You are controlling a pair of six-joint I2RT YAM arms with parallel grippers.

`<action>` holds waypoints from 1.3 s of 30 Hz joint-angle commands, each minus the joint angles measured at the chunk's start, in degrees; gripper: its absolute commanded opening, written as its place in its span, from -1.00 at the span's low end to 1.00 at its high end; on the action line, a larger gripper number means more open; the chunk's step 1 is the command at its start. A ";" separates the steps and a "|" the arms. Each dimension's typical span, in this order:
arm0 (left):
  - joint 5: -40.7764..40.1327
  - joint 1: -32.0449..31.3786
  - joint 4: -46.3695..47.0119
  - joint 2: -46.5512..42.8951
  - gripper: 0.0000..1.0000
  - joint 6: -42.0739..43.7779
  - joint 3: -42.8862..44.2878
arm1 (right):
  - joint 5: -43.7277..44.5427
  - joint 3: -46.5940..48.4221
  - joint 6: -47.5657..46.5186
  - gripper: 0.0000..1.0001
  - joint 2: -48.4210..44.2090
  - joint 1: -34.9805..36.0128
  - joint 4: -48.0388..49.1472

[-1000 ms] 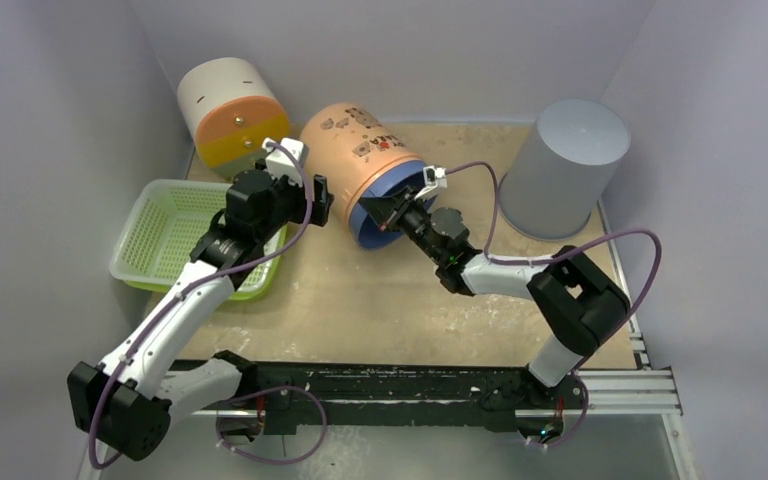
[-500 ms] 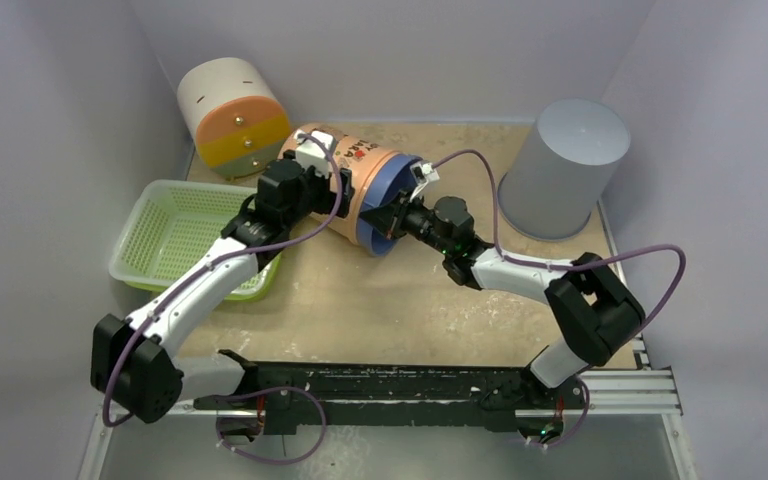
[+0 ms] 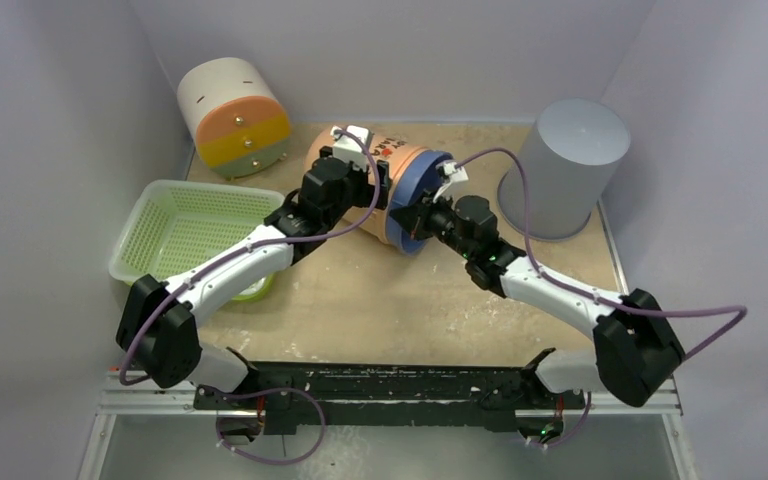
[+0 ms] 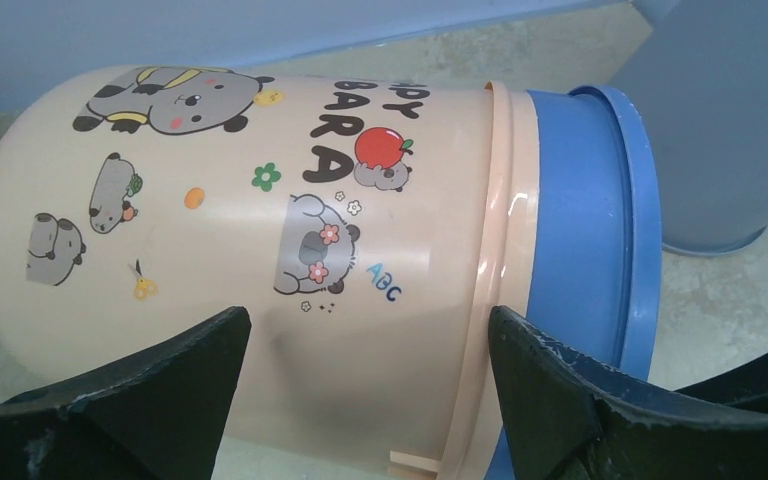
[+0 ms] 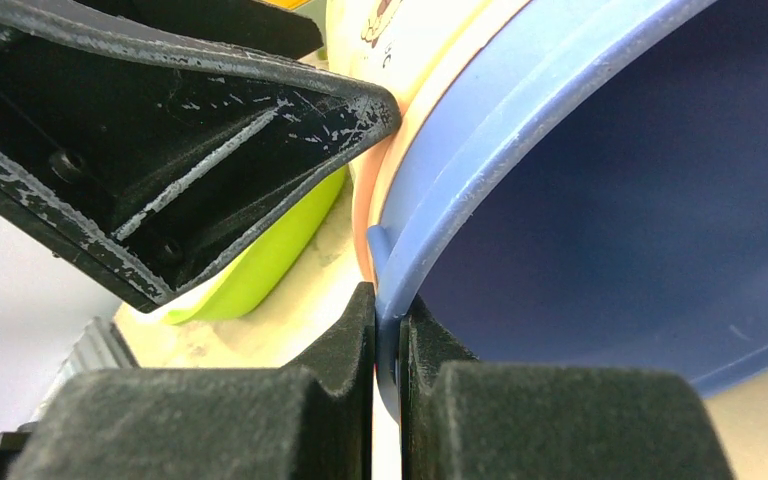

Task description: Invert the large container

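at the rim, r end effector (image 5: 388, 312) grips large container (image 4: 260, 220).

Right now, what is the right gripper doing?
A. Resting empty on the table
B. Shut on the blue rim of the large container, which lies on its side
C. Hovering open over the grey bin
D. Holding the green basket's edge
B: the right wrist view shows the right gripper with its two fingers closed on the blue rim of the large container, one finger outside its mouth and one inside.
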 commanded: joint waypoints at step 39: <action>-25.94 5.81 -13.32 5.80 0.69 -0.60 13.77 | 4.89 -4.25 -10.55 -1.00 -14.82 0.96 -8.29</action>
